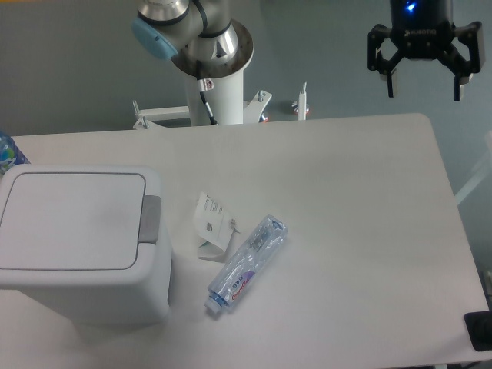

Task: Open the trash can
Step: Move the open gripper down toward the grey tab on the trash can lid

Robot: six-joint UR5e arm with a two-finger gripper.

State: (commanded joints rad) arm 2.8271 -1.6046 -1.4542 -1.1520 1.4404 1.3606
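With the trash can (81, 242) shut at the worktop's (346, 231) near left corner, the empty, spread claw (423, 83) hung far from it, so the approach seemingly remained: reaching its grey tab (151, 219) to press.

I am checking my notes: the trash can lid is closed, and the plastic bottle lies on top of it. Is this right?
Not quite. The trash can lid is closed, but the plastic bottle lies on the table to its right, as the camera view shows.
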